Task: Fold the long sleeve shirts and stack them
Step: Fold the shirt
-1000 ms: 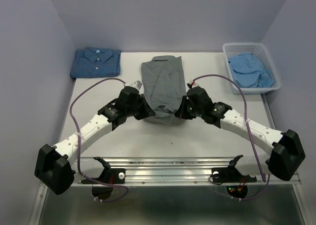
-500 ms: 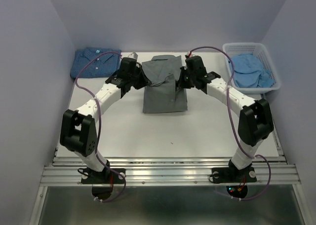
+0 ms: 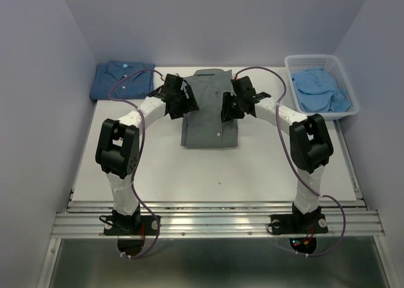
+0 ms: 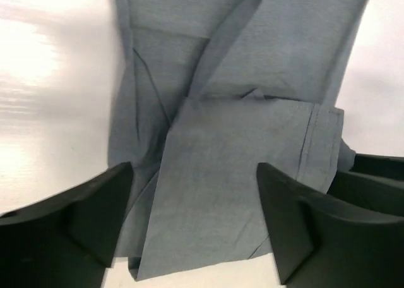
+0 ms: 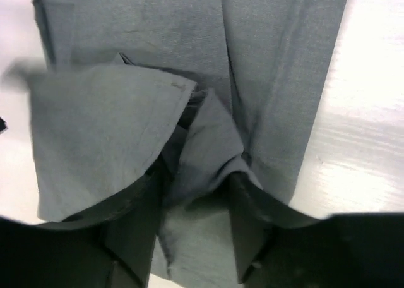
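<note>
The grey long sleeve shirt lies folded on the table's back middle, collar end away from me. My left gripper hangs over its left edge; in the left wrist view this gripper is open wide, its fingers clear of the grey cloth below. My right gripper is over the right edge; in the right wrist view it stands open with a loose fold of grey shirt still bunched between its fingers. The dark blue dotted shirt lies folded at the back left.
A white lattice basket at the back right holds the crumpled pale blue shirt. Both arms reach far back, elbows raised over the table's sides. Purple walls close in the back and both sides.
Both grippers carried the grey shirt's near end back toward the collar, folding it shorter. Both jaws then opened and the cloth dropped onto the shirt.
</note>
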`<move>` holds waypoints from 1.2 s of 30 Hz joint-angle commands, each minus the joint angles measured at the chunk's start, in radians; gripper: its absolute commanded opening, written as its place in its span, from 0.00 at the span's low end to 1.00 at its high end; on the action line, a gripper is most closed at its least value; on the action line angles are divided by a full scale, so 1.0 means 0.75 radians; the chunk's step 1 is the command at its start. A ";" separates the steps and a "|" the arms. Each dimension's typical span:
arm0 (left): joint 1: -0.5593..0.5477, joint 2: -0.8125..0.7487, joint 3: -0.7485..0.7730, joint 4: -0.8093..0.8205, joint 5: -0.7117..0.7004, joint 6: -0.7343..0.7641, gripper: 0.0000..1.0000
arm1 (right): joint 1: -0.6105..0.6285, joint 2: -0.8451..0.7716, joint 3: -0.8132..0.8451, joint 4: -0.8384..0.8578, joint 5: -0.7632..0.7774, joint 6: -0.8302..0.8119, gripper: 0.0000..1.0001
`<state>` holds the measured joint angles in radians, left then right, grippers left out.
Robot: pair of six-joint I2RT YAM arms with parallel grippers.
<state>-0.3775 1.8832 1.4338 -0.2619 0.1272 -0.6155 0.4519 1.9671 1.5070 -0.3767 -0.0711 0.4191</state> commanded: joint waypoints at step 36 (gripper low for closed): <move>-0.116 -0.897 -1.083 0.314 0.152 -0.457 0.99 | 0.025 0.077 -0.272 0.346 -0.517 0.030 1.00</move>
<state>-0.4644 1.3140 0.6926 -0.0723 0.2573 -0.8600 0.4332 2.0914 1.4555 -0.2062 -0.4625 0.2554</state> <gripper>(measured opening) 0.986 0.998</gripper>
